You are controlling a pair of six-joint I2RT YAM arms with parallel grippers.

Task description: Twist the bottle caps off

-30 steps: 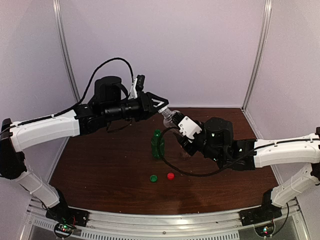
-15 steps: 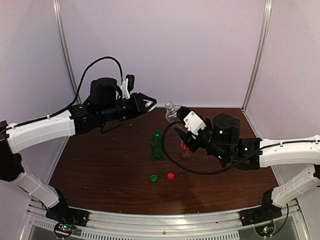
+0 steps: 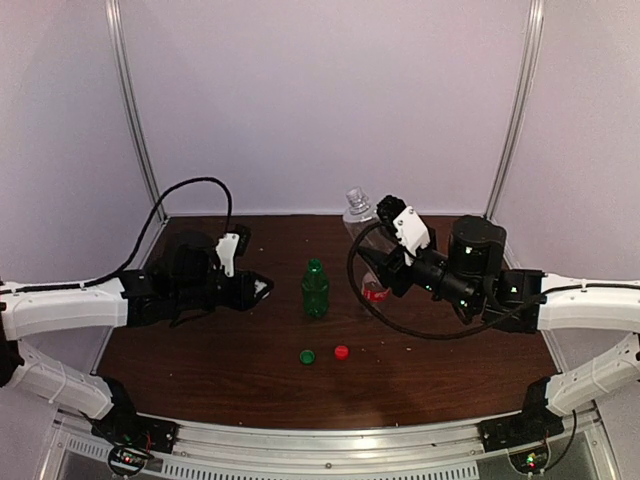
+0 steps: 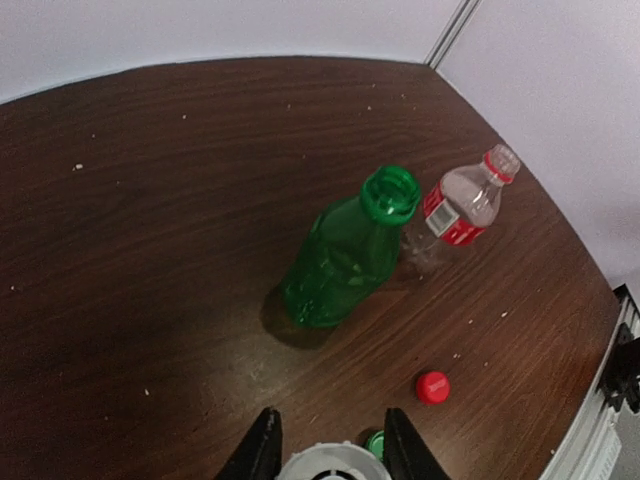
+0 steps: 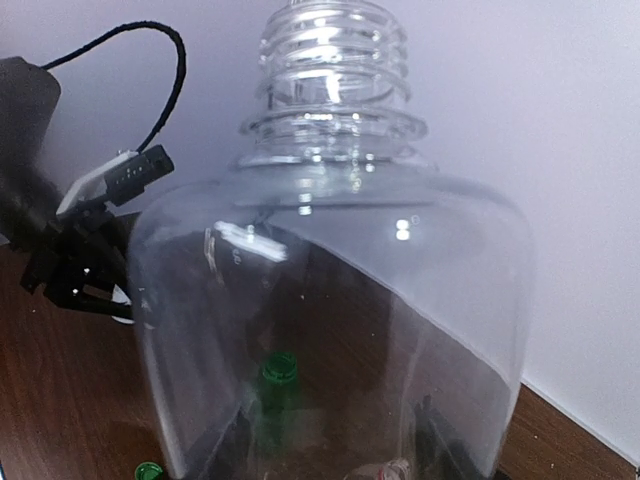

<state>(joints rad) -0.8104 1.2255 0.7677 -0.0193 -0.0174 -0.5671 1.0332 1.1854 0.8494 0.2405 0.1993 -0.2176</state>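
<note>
– Left pincer (image 4: 328,442)?
– Low over the left of the desk (image 3: 200,350), narrow, clamped on the white cap (image 4: 330,465). Only the cap's top edge shows between the fingers.
– Right pincer (image 5: 335,445)?
– Closed on the wide clear bottle (image 5: 330,300), one finger on each side near its base. The bottle is tilted and its neck threads are bare. It hangs above the desk.
– Other bottles?
– The green bottle (image 3: 316,290) stands mid-desk with its mouth open. The red-label bottle (image 3: 374,292) is just to its right, near the right arm, and its neck is open too.
– Loose caps?
– The green cap (image 3: 307,355) and red cap (image 3: 341,351) lie side by side on the desk, apart from each other, on the near side of the green bottle.
</note>
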